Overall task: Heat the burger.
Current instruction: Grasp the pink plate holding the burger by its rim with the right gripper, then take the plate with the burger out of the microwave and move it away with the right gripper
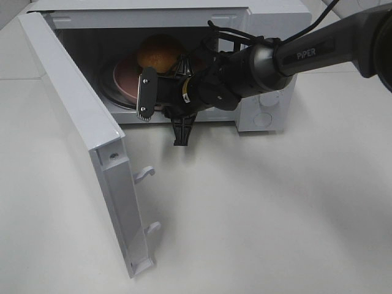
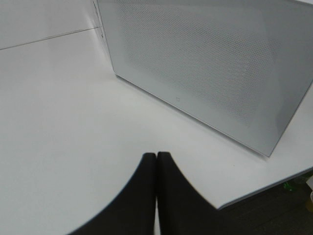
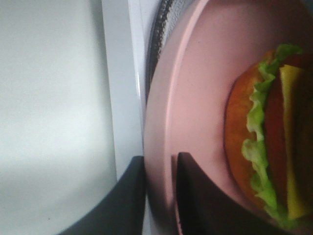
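Pink plate (image 3: 195,98) rim pinched by right pincer (image 3: 159,196) inside microwave (image 1: 263,18); release gently so burger (image 3: 264,132) stays centred; left pincer (image 2: 156,196) pressed together.

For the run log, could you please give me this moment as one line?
right gripper: shut on pink plate rim | burger: on plate, inside microwave | door: open | left gripper: shut, empty

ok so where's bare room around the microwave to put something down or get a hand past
Bare white table spreads right of the open white microwave door, in front of the white microwave. The cavity mouth is crowded: the right gripper pinches the round pink plate carrying the golden-bun burger.
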Controlling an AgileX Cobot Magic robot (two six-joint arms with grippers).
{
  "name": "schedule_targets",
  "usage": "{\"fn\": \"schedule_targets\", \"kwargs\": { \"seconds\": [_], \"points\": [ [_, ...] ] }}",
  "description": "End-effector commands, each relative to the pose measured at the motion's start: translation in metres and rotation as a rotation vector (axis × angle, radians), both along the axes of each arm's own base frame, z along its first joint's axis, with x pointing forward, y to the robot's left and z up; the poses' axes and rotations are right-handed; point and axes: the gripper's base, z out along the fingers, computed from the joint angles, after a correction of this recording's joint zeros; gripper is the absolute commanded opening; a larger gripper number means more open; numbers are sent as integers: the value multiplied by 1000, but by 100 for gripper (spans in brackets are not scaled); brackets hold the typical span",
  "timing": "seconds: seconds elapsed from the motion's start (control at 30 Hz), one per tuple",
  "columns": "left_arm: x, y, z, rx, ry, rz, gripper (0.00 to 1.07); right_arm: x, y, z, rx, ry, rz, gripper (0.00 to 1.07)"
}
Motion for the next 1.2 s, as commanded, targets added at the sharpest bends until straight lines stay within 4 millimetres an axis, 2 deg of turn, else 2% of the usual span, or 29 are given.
{"fn": "schedule_targets", "kwargs": {
  "seconds": [0.03,0.07,0.1,0.37,0.73,0.87,1.2],
  "points": [
    [-2,1,1,-16,-29,7,0,3,-5,-3,-4,12,-22,6],
    [-2,1,1,-16,-29,7,0,3,-5,-1,-1,10,-25,0],
    [-2,1,1,-16,-29,7,0,4,-5,1,2,8,-26,0],
    [-2,1,1,-16,-29,7,0,3,-6,3,-10,12,-35,0],
    [-2,1,1,-17,-29,7,0,3,-8,25,-2,-14,-43,0],
    [-2,1,1,-17,-29,7,0,-2,-8,35,-58,-19,-36,0],
    [-2,1,1,-17,-29,7,0,-14,-5,47,-140,14,-1,0]
  ]
}}
